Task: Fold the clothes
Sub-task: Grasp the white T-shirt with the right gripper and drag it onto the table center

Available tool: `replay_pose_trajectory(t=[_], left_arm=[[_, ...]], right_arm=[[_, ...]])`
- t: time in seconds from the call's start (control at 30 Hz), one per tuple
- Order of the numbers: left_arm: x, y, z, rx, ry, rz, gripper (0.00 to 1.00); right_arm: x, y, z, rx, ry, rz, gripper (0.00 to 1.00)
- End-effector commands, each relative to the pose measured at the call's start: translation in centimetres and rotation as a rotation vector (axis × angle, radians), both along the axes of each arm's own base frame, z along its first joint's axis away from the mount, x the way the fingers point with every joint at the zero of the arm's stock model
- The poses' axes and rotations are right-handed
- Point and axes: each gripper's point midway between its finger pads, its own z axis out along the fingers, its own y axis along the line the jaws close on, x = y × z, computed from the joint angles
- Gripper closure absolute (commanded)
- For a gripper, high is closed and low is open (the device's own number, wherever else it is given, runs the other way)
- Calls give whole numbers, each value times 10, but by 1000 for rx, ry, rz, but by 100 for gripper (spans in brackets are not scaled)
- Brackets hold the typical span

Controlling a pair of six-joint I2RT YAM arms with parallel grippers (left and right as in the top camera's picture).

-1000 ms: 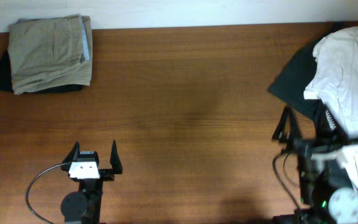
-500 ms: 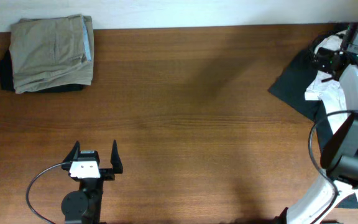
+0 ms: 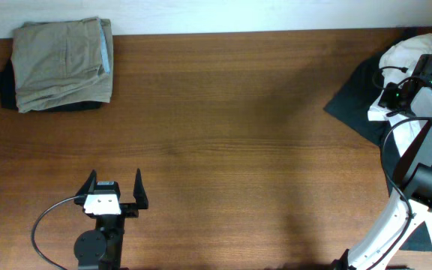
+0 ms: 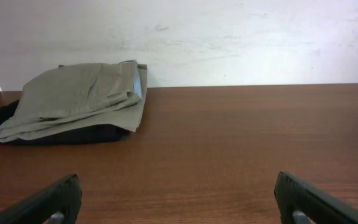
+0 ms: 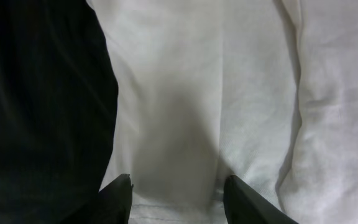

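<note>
**Desk:** Where's the shirt?

**Op:** I see the white T-shirt (image 3: pixel 405 55) bunched at the far right end of the table (image 3: pixel 223 135). It lies partly on top of the dark charcoal garment (image 3: pixel 353 95). A bit of red shows at its far edge. From the right wrist the white cloth (image 5: pixel 229 87) fills most of the view, creased, with the dark garment (image 5: pixel 36 93) on the left.

**Desk:** Right pincer?

**Op:** The right gripper (image 3: pixel 388 97) is over the shirt near its boundary with the dark cloth. In the wrist view, the gripper (image 5: pixel 179 196) has its fingers (image 5: pixel 118 194) spread apart with white fabric showing between them. Nothing is pinched. I can't tell whether the tips touch the cloth or hang just above it.

**Desk:** Left side?

**Op:** The left gripper (image 3: pixel 115 191) is at the near edge, well apart from the shirt. Its jaws stand wide open with nothing in them, and I see only bare wood between its fingers (image 4: pixel 48 202).

**Desk:** Anything else on the table?

**Op:** The khaki trousers (image 3: pixel 62 64) lie folded at the far left corner against the wall, resting on something dark. The left wrist shows the same stack (image 4: pixel 79 99).
</note>
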Motion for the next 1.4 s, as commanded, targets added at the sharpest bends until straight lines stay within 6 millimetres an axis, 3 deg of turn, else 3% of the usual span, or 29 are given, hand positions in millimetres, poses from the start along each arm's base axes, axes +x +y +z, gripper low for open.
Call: replay_pose_trajectory(t=[0.0, 0.1, 0.17, 0.23, 0.3, 0.53, 0.6, 0.7, 0.73, 0.77, 0.8, 0.83, 0.87, 0.9, 0.93, 0.97, 1.0, 1.03, 1.07, 1.13, 1.17, 1.2, 1.23, 1.27, 1.3, 1.33, 1.37], left_arm=[[0, -1, -3, 16, 4, -7, 1], [0, -1, -3, 16, 4, -7, 1], [0, -1, -3, 16, 4, -7, 1], [0, -1, -3, 16, 4, -7, 1], [0, -1, -3, 16, 4, -7, 1], [0, -1, -3, 16, 4, -7, 1], [0, -1, -3, 16, 4, -6, 1], [0, -1, -3, 16, 4, -7, 1], [0, -1, -3, 16, 4, -7, 1], [0, -1, -3, 16, 4, -7, 1], [0, -1, -3, 16, 4, -6, 1], [0, -1, -3, 16, 4, -7, 1], [0, -1, -3, 16, 4, -6, 1], [0, -1, -3, 16, 4, -7, 1], [0, -1, -3, 16, 4, -7, 1], [0, -1, -3, 16, 4, -7, 1], [0, -1, -3, 16, 4, -7, 1], [0, -1, -3, 16, 4, -7, 1], [0, -1, -3, 16, 4, -7, 1], [0, -1, -3, 16, 4, -7, 1], [0, -1, -3, 16, 4, -7, 1], [0, -1, -3, 16, 4, -6, 1], [0, -1, -3, 16, 4, -7, 1], [0, -1, -3, 16, 4, -7, 1], [0, -1, -3, 16, 4, -7, 1], [0, -1, -3, 16, 4, -6, 1], [0, -1, -3, 16, 4, -6, 1]], right_arm=[[5, -3, -1, 6, -12, -5, 59], [9, -5, 5, -2, -24, -7, 62], [9, -6, 10, -1, -20, -7, 76], [9, -6, 10, 0, -17, -7, 80], [8, -6, 10, 1, -16, -7, 95], [7, 0, 10, 26, -12, 4, 96], [18, 19, 36, 106, -97, 68, 96], [35, 60, 149, 172, -350, 223, 96], [35, 89, 200, 174, -444, 306, 96], [33, 132, 248, 164, -524, 403, 96], [31, 167, 274, 158, -564, 474, 96], [29, 225, 296, 185, -598, 568, 96], [28, 276, 302, 235, -605, 642, 96], [22, 348, 299, 294, -590, 765, 96], [15, 391, 296, 323, -580, 843, 96], [5, 447, 289, 377, -565, 929, 96], [-4, 487, 282, 421, -552, 983, 96], [-33, 563, 265, 488, -512, 1105, 96], [-56, 605, 252, 522, -476, 1178, 96], [-93, 652, 240, 555, -432, 1271, 96], [-106, 664, 243, 563, -431, 1303, 75], [-103, 662, 247, 554, -439, 1293, 46], [-95, 651, 251, 535, -437, 1263, 34], [-79, 622, 257, 507, -414, 1196, 24], [-64, 589, 263, 490, -385, 1124, 1], [-54, 562, 267, 479, -359, 1067, 1], [-41, 521, 271, 465, -327, 979, 1]])
